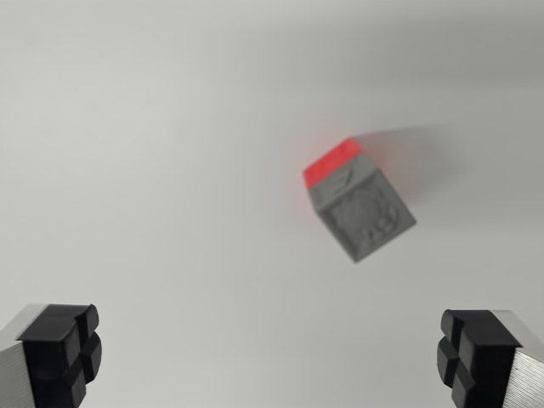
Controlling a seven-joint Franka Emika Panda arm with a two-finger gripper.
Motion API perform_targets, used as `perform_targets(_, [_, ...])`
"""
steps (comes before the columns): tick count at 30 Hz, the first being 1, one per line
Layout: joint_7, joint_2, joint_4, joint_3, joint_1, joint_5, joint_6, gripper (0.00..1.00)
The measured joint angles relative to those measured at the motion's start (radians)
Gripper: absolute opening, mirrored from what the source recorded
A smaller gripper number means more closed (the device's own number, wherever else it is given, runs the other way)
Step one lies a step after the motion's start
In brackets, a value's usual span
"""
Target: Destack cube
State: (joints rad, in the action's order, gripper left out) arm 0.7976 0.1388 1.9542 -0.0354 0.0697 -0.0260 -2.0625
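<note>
- Gripper point(270, 357) stands wide apart at the bottom of the frame, nothing between its two fingers, so it is open and holds nothing.
- At the lower left corner, the left fingertip point(64, 353) shows as a black pad with a cross-shaped groove, mounted on a pale metal block that runs off the frame's edge.
- Between the two pads lies a broad stretch of bare white surface point(170, 170), unmarked and free of objects, running the whole width of the lower frame.
- Left half of the frame is plain surface from top to bottom; nothing stands there to crowd a move.
- Right of centre, in the upper-middle part of the frame, sits the grey cube point(364, 208), seen at a tilt so that one corner points toward the lower right.
- Its nearest face carries a rough embossed pattern too blurred to read.
- A red cube point(331, 164) shows as a thin bright band at the grey cube's upper left edge, touching it; the two are stacked.
- A soft shadow spreads from the stack toward the upper right.
- The stack sits well apart from both fingertips, with open surface on every side.
- At the lower right corner, the right fingertip point(472, 357) mirrors the left, black pad on a metal block cut by the frame's edge.
</note>
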Motion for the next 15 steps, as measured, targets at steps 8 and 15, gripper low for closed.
perform_targets(8, [0.000, 0.000, 0.000, 0.000, 0.000, 0.000, 0.000, 1.00])
perform_targets(15, [-0.012, 0.000, 0.003, 0.000, 0.001, 0.000, -0.001, 1.00])
